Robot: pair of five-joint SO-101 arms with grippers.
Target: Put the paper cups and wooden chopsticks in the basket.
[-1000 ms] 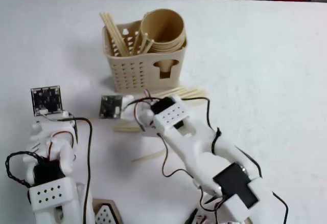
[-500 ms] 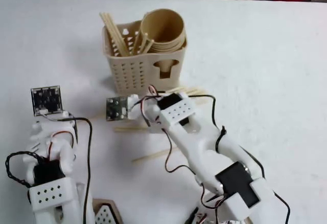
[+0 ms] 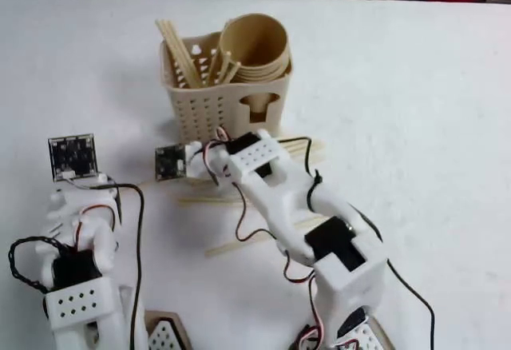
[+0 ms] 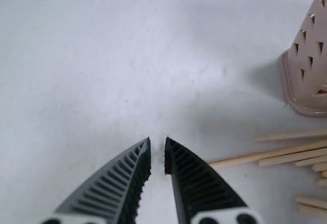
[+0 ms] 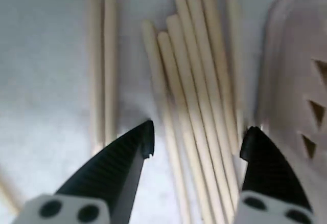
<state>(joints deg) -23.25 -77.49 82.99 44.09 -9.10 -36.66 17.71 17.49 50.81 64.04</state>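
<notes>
The right arm [image 3: 319,238] stretches from the lower middle of the high view up to just below the basket [image 3: 215,110], wrist bent down over the table [image 3: 415,126]. The right gripper [image 5: 196,137] is spread wide, one finger on each side of a bundle of loose chopsticks [image 5: 189,81], gripping nothing. These chopsticks [image 3: 299,146] lie flat just under the basket, long axis running left to right and rising slightly rightward; more lie lower, near frame centre. The left arm [image 3: 76,286] sits folded at lower left, and the left gripper [image 4: 157,150] is closed and empty above bare table. More chopsticks lean upright in the basket, beside stacked cups [image 3: 255,42].
</notes>
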